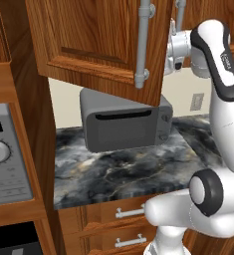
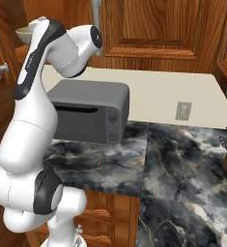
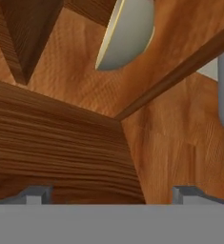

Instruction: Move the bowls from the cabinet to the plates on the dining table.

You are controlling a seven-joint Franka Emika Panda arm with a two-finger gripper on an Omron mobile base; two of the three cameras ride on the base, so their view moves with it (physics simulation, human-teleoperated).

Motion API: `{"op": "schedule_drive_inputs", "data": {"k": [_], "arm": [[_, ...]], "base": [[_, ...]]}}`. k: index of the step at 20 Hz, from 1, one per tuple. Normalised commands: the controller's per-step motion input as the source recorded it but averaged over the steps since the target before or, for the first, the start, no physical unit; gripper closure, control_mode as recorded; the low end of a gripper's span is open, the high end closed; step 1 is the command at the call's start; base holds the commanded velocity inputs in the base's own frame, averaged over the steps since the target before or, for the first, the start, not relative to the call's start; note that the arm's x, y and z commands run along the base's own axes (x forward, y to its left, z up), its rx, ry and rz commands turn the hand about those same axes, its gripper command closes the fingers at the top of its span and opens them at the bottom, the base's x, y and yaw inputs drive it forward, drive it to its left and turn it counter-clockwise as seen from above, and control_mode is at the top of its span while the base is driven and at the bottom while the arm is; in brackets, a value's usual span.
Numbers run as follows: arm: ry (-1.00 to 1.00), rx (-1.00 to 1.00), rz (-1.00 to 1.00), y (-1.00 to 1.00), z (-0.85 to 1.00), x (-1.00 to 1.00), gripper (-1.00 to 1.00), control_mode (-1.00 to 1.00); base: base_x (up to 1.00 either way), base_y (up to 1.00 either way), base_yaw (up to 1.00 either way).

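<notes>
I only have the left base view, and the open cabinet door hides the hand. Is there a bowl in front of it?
Observer: Yes. The hand view shows one bowl inside the cabinet, ahead of the hand and untouched.
Operator: Is the hand open?
Observer: Open. Its fingertips stand wide apart, with only wood between them.
Operator: Does the right side show anything?
Observer: The right base view shows the bowl's rim peeking past the arm, high on the left.
</notes>
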Motion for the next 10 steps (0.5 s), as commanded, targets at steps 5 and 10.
{"op": "schedule_drive_inputs", "data": {"k": [5, 10], "arm": [[0.0, 0.04, 0.04, 0.19, -0.05, -0.23, -1.0, -1.0], [0.02, 0.07, 0.03, 0.13, -0.02, -0.19, -1.0, -1.0]], "base": [[0.0, 0.0, 0.0], [0.0, 0.0, 0.0]]}}
